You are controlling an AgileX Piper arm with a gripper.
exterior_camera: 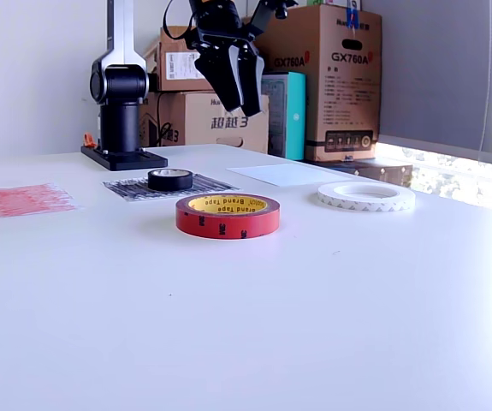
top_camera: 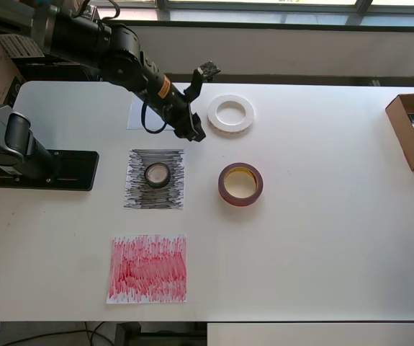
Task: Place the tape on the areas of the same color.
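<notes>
- Three tape rolls lay on the table (top_camera: 322,238): the black roll (top_camera: 158,174) already sat on the black sheet (top_camera: 155,179).
- Upper centre of the overhead view, the white roll (top_camera: 230,114) lay just right of the gripper (top_camera: 194,130), with the white sheet (top_camera: 136,114) on the gripper's other side.
- Mid-frame, the red roll (top_camera: 240,184) lay well apart from the red sheet (top_camera: 147,268), lower left.
- Jaws hung part open, empty, above the table.

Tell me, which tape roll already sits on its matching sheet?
The black roll, resting on the black-scribbled sheet. The red roll and white roll lie on bare table.
</notes>
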